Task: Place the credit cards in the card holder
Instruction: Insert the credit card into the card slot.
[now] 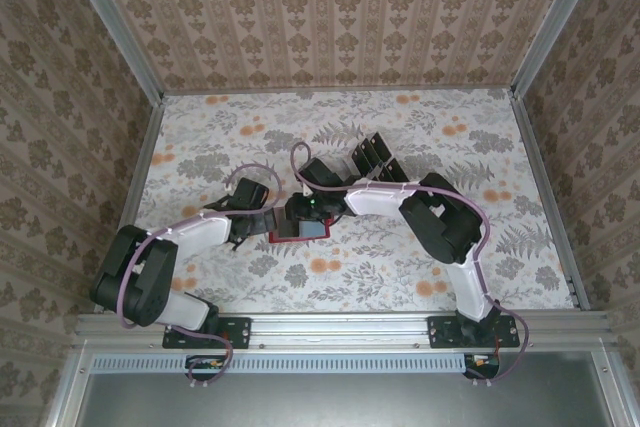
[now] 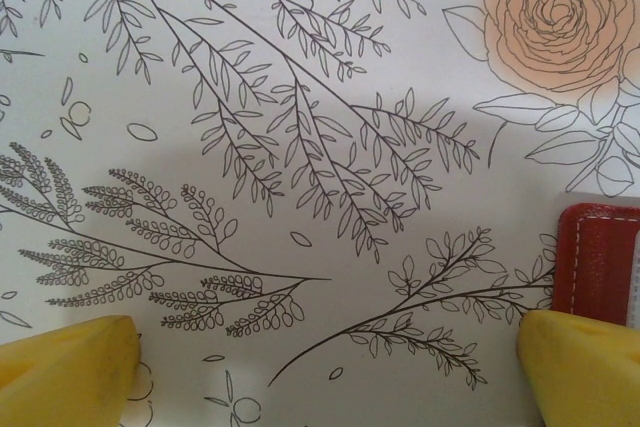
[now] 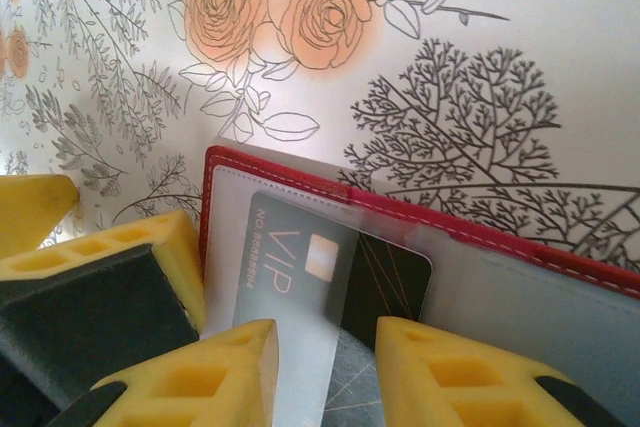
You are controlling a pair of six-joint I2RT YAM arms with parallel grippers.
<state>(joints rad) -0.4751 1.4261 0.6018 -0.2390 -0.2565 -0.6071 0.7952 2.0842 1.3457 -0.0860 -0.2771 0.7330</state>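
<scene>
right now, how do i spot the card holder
Look at the middle of the floral-print table, where the two arms meet. The flat red leather-like wallet lies open there, the one red thing, a dark VIP card in its clear sleeve.

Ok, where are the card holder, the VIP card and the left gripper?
card holder (image 3: 500, 238): right wrist view, red top edge.
VIP card (image 3: 285, 267): right wrist view, printed face.
left gripper (image 2: 328, 332): left wrist view, between fingertips.

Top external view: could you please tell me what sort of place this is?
Probably a purpose-built robot test booth rather than a real room: wallpapered panels in a metal frame box in a small floral-covered table, and two arms are bolted to a rail at its near edge.
</scene>
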